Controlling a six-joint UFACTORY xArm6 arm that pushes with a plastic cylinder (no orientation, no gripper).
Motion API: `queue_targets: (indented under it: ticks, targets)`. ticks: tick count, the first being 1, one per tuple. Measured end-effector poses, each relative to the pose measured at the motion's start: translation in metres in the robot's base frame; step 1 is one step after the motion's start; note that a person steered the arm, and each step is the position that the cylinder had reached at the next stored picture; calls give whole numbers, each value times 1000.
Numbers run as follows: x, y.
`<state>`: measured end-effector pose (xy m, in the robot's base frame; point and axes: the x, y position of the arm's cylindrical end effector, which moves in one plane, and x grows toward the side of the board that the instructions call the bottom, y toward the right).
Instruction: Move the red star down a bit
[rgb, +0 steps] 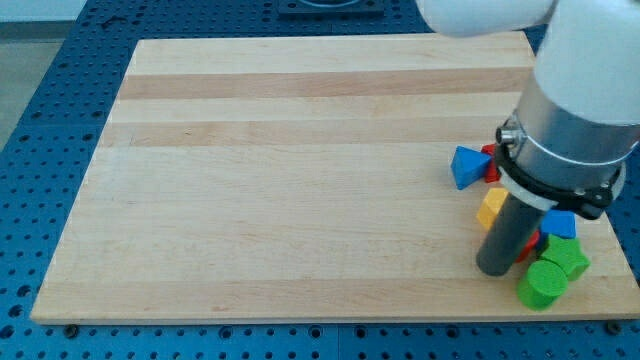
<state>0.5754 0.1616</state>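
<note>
Red star-shaped block (531, 245): mostly hidden behind the rod, only a sliver visible at the wooden board's (280, 170) 4 o'clock area. My tip (494, 270) sits touching or just beside it, at its 8 o'clock. No gripper, nothing grasped. Around the tip: yellow block (490, 207) at 12, blue cube (560, 223) at 2, green cylinder (541, 285) at 4. Blue triangular block (465, 166) further up at 12.

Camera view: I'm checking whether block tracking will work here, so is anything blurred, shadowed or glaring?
Camera view: evenly lit, no glare on the wooden board; blocks sharp; the arm's white body at the view's top right looks soft; my tip casts only faint shadow and hides most of the red block.
</note>
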Motion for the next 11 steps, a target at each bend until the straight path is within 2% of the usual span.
queue_targets:
  ticks: [3,4,6,7,8,11]
  targets:
    - [-4,-11]
    - [-32,-31]
    - [-137,-50]
    - [-188,-44]
    - [-207,-16]
    - [-188,41]
